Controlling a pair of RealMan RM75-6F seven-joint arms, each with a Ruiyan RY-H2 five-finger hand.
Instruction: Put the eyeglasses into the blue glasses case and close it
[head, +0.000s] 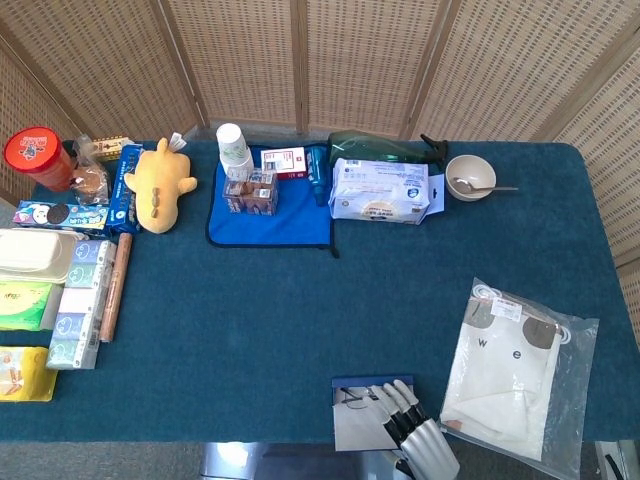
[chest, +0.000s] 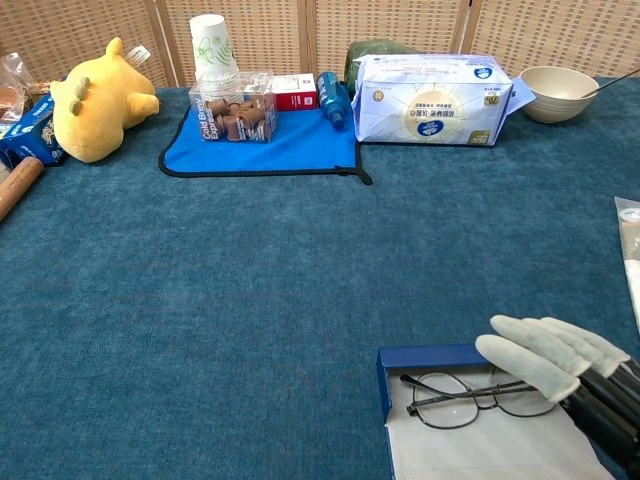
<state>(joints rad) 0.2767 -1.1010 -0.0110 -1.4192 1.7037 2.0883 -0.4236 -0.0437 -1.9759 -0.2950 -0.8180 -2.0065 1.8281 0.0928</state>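
Note:
The blue glasses case (chest: 425, 358) lies open at the table's near edge, its pale lining facing up; it also shows in the head view as a grey square with a blue rim (head: 352, 382). Thin-rimmed eyeglasses (chest: 462, 394) lie inside it, folded, and show only faintly from above (head: 356, 397). My right hand (chest: 548, 355), white-fingered on a black palm, reaches in from the lower right with its fingers stretched out over the right part of the case (head: 408, 424). It holds nothing. Whether it touches the glasses I cannot tell. My left hand is out of sight.
A clear bag with white cloth (head: 515, 375) lies right of the case. At the back stand a wipes pack (chest: 432, 98), a bowl (chest: 560, 92), a blue mat (chest: 265, 140) with a cup and boxes, and a yellow plush (chest: 95, 95). Boxes line the left edge (head: 75, 300).

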